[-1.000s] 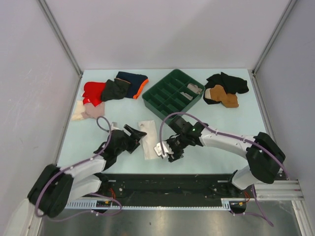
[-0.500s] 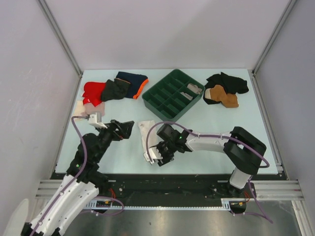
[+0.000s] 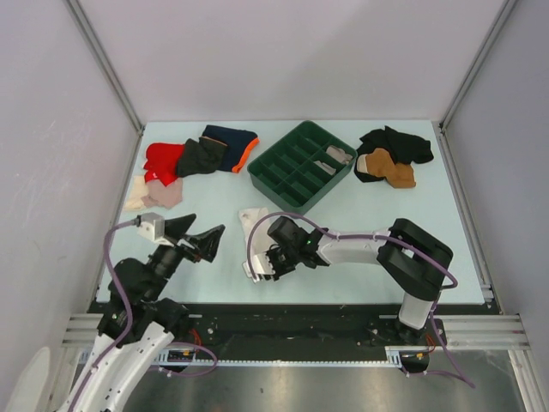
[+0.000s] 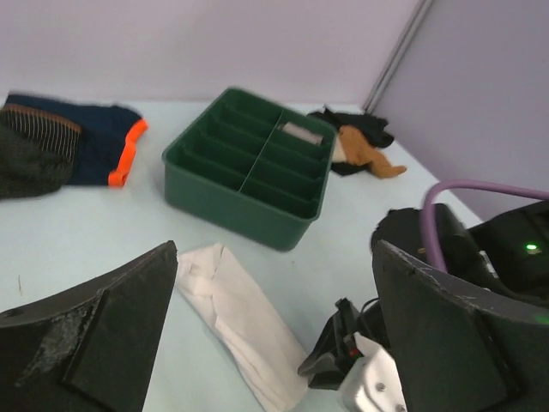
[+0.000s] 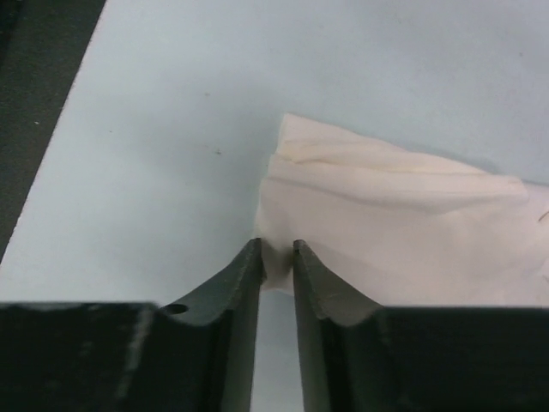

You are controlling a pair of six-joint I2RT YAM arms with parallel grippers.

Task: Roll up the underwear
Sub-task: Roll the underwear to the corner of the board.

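Pinching underwear (image 5: 403,232) edge (right jaws)

The right gripper (image 3: 257,264) is covering the near end of the underwear (image 3: 251,225) in the top view. The wrist views are cropping the garment at their edges. The small items in the green tray (image 3: 266,172) are showing too small to identify.
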